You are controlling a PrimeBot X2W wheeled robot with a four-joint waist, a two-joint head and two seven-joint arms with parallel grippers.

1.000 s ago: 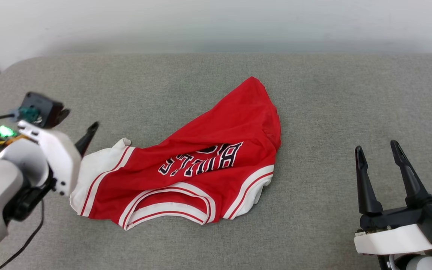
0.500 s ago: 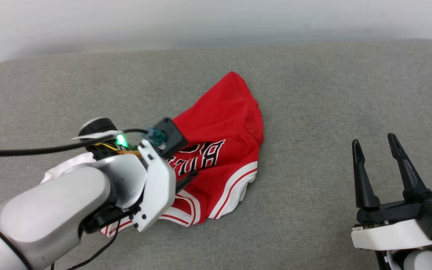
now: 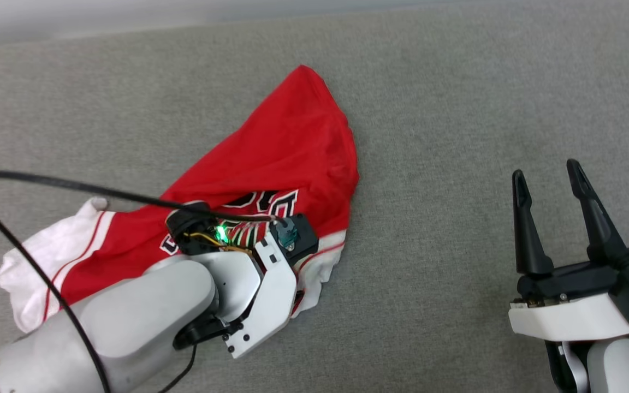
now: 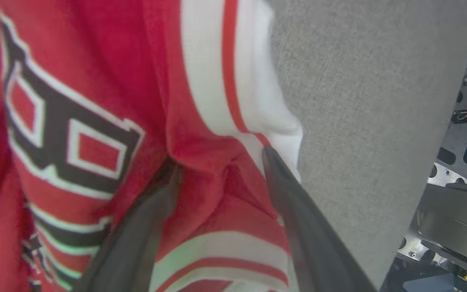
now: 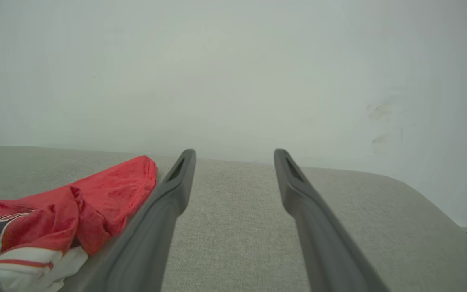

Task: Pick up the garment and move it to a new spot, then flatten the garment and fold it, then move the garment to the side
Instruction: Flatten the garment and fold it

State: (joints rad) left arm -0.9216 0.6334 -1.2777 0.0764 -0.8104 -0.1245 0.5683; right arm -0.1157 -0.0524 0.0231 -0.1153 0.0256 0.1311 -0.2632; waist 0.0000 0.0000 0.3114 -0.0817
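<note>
Head view: garment (image 3: 287,142) crumpled on cushion (image 3: 456,82), unlifted.
Left gripper (image 4: 220,160): wide, straddling a fold, seemingly touching cloth.
Right gripper (image 3: 546,170): wide, empty, well apart.
Remaining: I owe every step, pickup first.

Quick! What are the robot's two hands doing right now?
Left gripper: open, fingers astride a bunch of the garment, not clamped.
Right gripper: open, holding nothing.

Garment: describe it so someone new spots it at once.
On the wide grey padded surface, left of centre, lies a crumpled garment. Against the plain grey it stands out: bright red, with white striped-trim sleeves and black-and-white lettering.
</note>
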